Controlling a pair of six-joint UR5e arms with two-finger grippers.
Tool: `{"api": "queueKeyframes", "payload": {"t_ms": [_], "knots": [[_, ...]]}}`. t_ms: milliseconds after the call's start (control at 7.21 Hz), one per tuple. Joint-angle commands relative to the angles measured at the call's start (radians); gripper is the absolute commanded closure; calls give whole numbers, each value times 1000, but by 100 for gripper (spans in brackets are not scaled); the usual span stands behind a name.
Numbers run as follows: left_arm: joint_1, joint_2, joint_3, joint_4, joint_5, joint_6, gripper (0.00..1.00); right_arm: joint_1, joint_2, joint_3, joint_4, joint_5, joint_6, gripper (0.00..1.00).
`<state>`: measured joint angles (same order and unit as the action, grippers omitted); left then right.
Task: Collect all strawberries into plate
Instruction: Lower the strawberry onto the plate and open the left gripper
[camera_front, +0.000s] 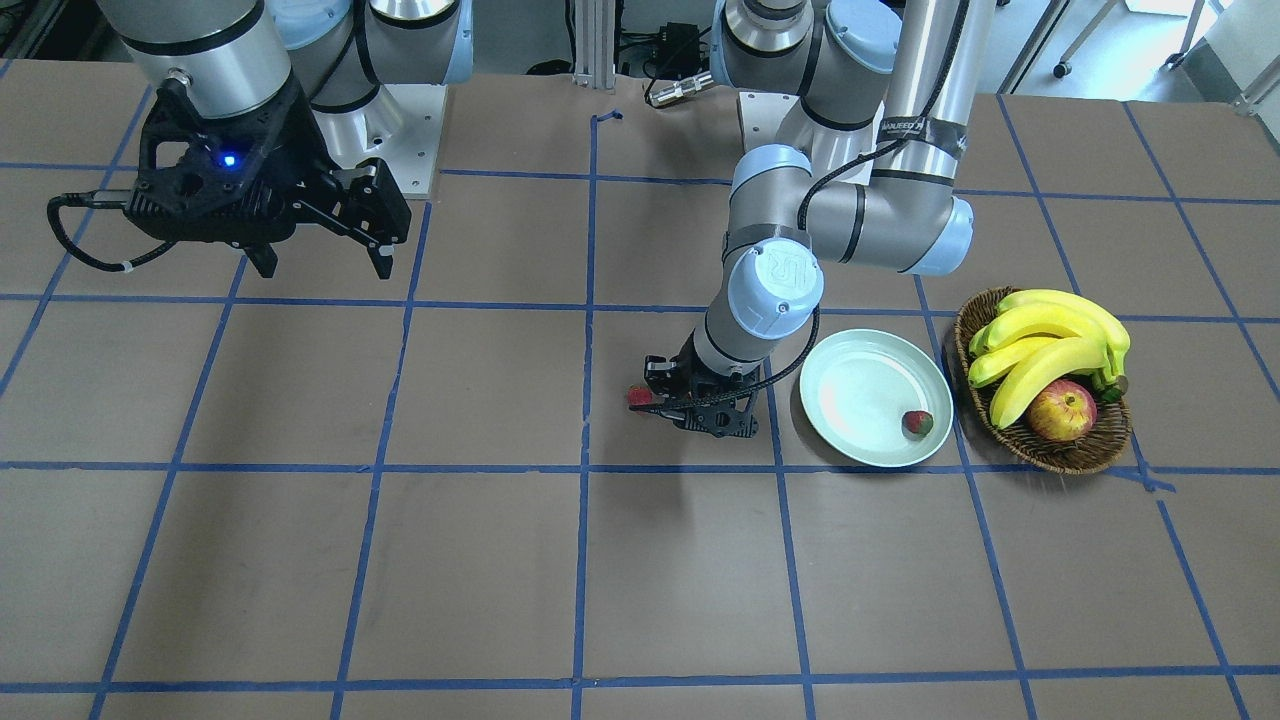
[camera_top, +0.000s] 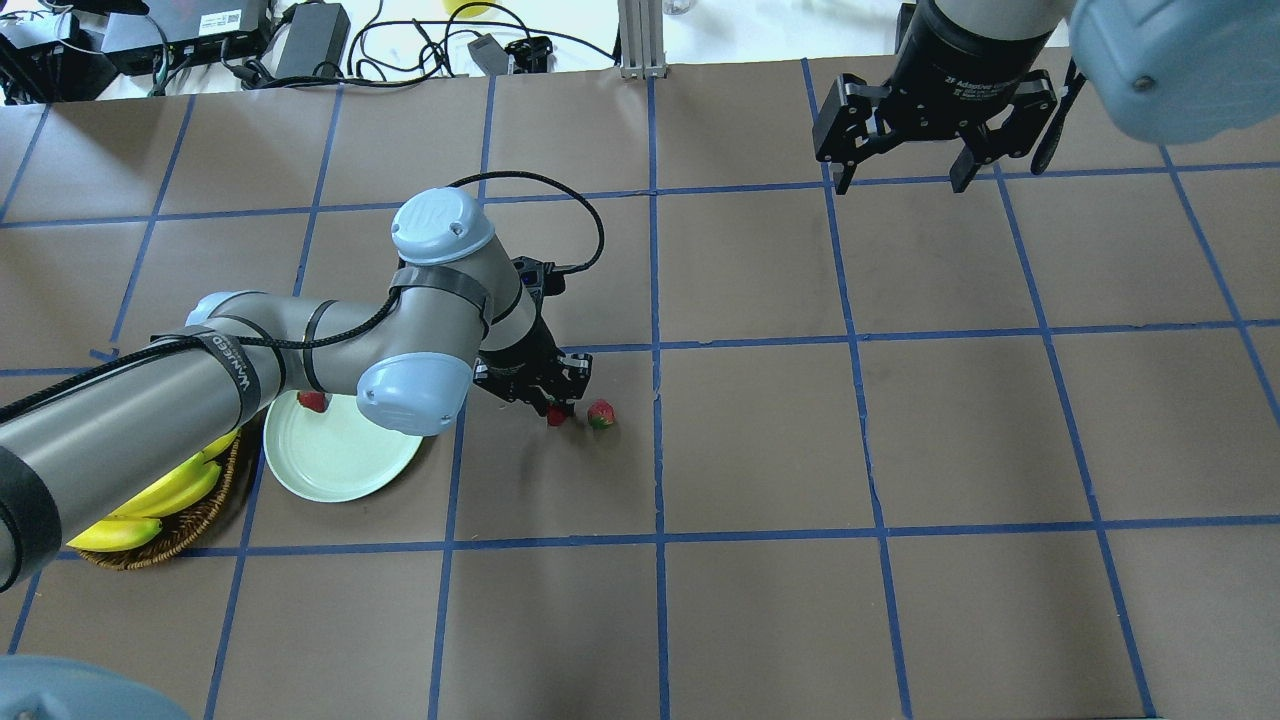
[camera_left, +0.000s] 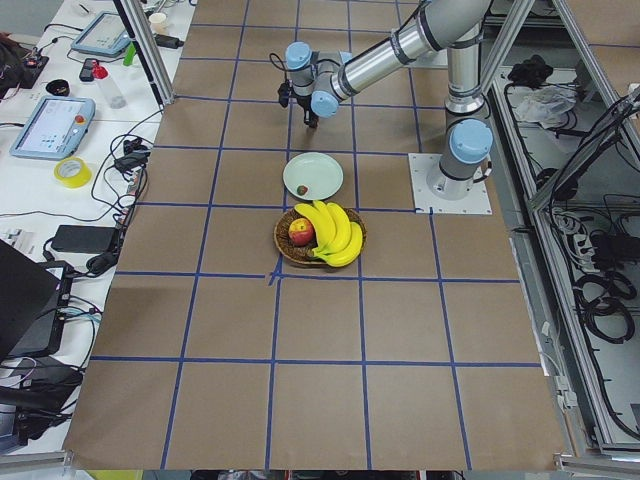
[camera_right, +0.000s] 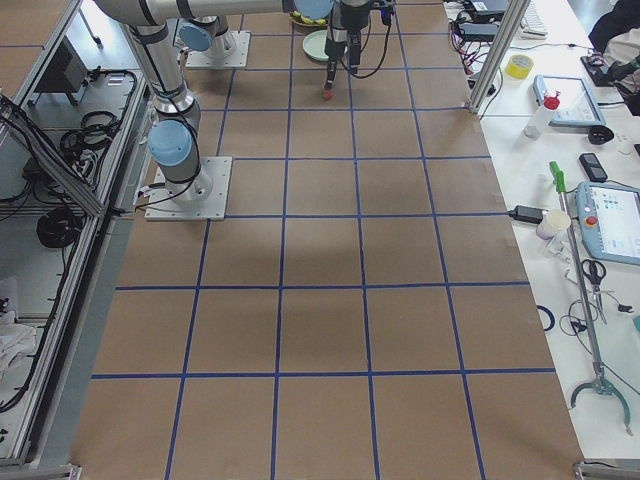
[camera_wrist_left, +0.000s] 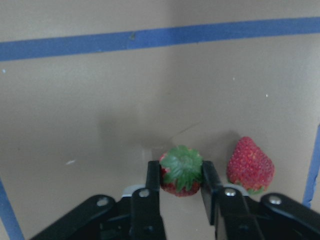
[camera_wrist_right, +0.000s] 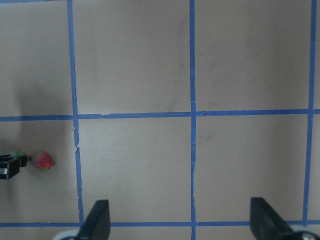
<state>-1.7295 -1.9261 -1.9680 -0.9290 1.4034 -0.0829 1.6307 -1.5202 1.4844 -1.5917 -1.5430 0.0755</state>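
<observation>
My left gripper (camera_wrist_left: 181, 192) is shut on a strawberry (camera_wrist_left: 181, 176), green cap facing the camera, low over the table; it also shows in the overhead view (camera_top: 555, 415). A second strawberry (camera_wrist_left: 250, 165) lies on the table just beside it (camera_top: 601, 414), also seen in the front view (camera_front: 640, 396). A third strawberry (camera_front: 917, 423) lies inside the pale mint-green plate (camera_front: 850, 385) (camera_top: 330, 465), next to the left arm. My right gripper (camera_top: 900, 183) is open and empty, high above the far side of the table (camera_front: 322, 262).
A brown wicker basket (camera_front: 1065, 458) with bananas (camera_front: 1050, 345) and a red-yellow apple (camera_front: 1061, 410) stands just beyond the plate. Blue tape lines grid the brown table. The left arm's elbow (camera_top: 415, 385) overhangs the plate's edge.
</observation>
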Motion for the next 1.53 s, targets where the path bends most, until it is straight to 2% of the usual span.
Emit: {"api": "queueKeyframes", "payload": {"t_ms": [0,278,416,694,833,1110,1388], "knots": [[8,9,62,-69,6,0,100,0,0,-1,-1,4,0,0],[65,30,243,-317,29,12,100,1,0,-1,-1,4,0,0],[153,32,270,-350,95,129,100,1,0,-1,-1,4,0,0],[295,20,262,-353,237,329,100,1,0,-1,-1,4,0,0],[319,15,233,-361,291,362,100,1,0,-1,-1,4,0,0],[372,13,186,-355,302,377,100,1,0,-1,-1,4,0,0],[375,6,163,-353,298,374,100,1,0,-1,-1,4,0,0]]}}
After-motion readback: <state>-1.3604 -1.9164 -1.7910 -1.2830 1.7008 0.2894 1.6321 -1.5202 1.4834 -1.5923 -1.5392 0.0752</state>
